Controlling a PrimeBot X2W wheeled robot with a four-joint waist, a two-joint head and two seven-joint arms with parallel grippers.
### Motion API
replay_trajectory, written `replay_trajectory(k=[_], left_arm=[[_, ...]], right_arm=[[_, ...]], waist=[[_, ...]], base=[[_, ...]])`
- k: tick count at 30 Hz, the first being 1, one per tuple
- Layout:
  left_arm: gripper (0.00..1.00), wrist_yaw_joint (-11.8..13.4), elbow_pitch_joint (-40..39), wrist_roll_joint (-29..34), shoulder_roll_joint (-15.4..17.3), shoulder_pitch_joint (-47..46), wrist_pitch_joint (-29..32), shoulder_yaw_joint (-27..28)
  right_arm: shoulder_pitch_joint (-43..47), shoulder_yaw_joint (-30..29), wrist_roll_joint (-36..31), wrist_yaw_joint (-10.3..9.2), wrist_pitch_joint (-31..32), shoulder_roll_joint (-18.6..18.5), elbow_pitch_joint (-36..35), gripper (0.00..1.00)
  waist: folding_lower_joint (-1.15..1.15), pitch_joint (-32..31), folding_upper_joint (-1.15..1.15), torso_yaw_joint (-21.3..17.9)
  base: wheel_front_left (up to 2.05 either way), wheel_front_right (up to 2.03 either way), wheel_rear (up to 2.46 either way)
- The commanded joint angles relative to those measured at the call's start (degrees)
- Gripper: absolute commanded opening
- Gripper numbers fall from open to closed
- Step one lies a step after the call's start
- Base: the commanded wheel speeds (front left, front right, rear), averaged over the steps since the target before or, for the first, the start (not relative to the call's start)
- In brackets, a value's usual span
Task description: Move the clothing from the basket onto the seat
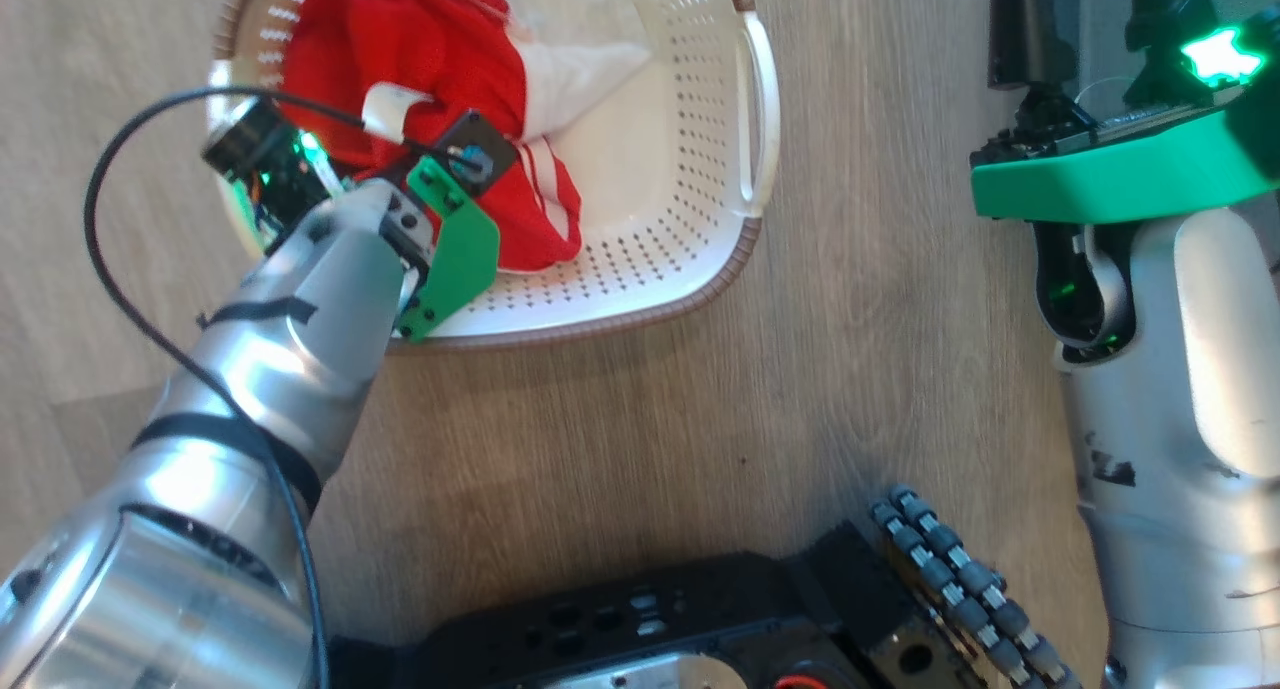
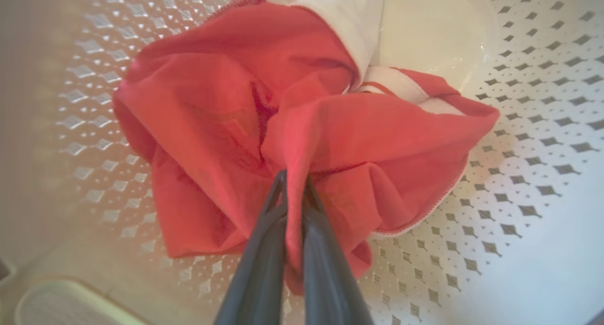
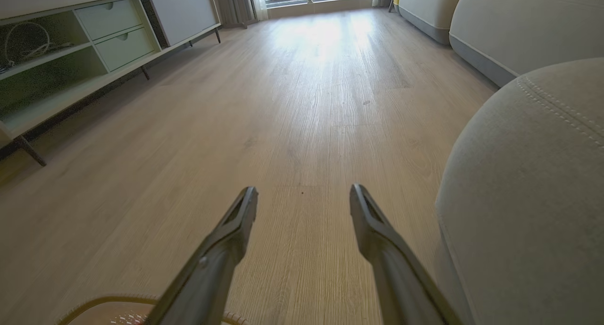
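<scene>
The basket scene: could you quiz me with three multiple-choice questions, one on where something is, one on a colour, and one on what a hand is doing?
1. Where does the red clothing lie?
A) on the grey seat
B) in the basket
C) on the bare floor

2. What colour is the fabric piece beside it?
A) blue
B) white
C) black

3. What is the left hand doing?
A) open above the floor
B) shut on the basket's handle
C) shut on the red clothing

Answers:
1 B: the perforated walls surround it on all sides.
2 B: it shows white against the red.
3 C: the left hand pinches a red fold, while the right hand is the open one.
</scene>
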Motion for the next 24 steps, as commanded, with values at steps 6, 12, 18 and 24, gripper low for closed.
replay_trajectory(k=[6, 12, 18, 24], left_arm=[[0.00, -1.10, -3.92, -6.41, 0.58, 6.14, -4.55, 2.36], [0.00, -1.74, -8.56, -14.89, 0.57, 11.13, -7.74, 2.74], [0.00, -0.83, -12.62, -23.18, 0.56, 15.92, -11.15, 1.57], [0.00, 0.54, -16.22, -28.50, 0.56, 18.90, -12.79, -0.65]], right_arm=[[2.26, 0.84, -2.26, -0.01, -0.37, 0.86, 0.57, 1.00], [4.28, 1.24, -3.09, -0.01, -0.37, 0.16, 3.06, 1.00], [7.22, 1.71, -2.66, -0.01, -0.37, -0.66, 5.81, 1.00], [10.51, 1.90, -2.21, -0.01, -0.37, -1.10, 8.16, 1.00]], waist=[[0.00, -8.45, 0.00, 3.98], [0.00, -16.08, 0.00, 6.92], [0.00, -23.72, 0.00, 9.13], [0.00, -30.05, 0.00, 10.56]], base=[[0.00, 0.00, 0.00], [0.00, 0.00, 0.00], [0.00, 0.00, 0.00], [0.00, 0.00, 0.00]])
